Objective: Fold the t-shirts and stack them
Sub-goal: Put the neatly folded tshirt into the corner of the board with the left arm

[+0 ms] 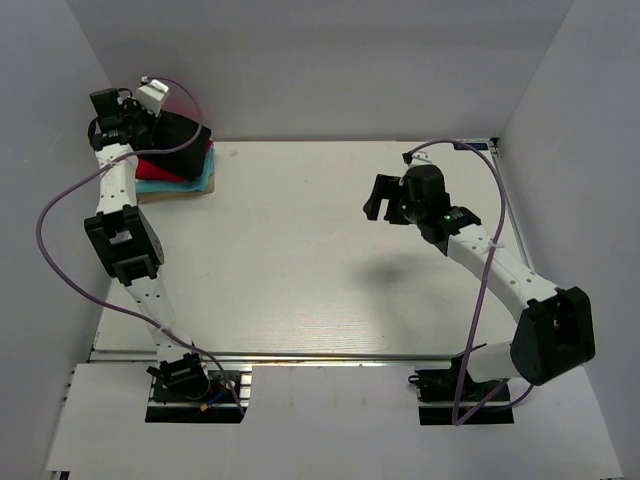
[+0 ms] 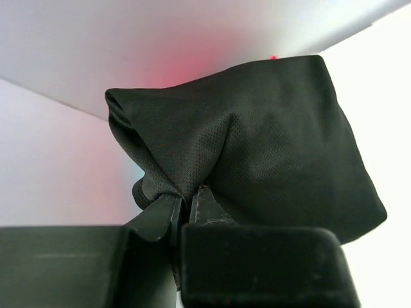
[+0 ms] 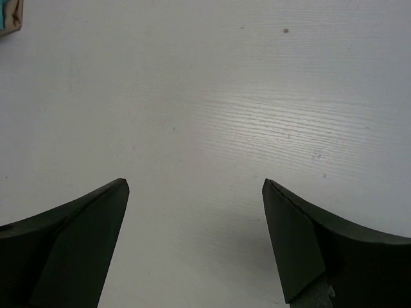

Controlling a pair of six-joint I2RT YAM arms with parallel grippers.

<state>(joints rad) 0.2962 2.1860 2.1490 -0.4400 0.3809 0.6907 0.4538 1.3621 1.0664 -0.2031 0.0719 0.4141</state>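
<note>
Black t-shirt (image 1: 182, 136), folded into a rectangle, tops the pile of red t-shirt (image 1: 158, 169), teal t-shirt (image 1: 205, 179) and tan t-shirt (image 1: 152, 195) at the far left corner of your worktop (image 1: 300, 270). Your left hand (image 2: 189, 196) is pinched tight on a gathered fold of the black cloth. Your right hand (image 3: 196, 186) hangs over the worktop's right side, well apart from the pile, fingers spread wide and holding nothing.

The left tool (image 2: 188, 200) has its two dark fingers (image 2: 160, 215) pressed together on a gathered pinch of cloth at the lower left edge of the black t-shirt (image 2: 270, 147). The shirt is a folded rectangle of fine mesh-like fabric filling the middle of the view. Behind it a pale wall (image 2: 128, 45) carries a reddish glow, and the bright white desk (image 2: 388, 102) shows at right.
</note>
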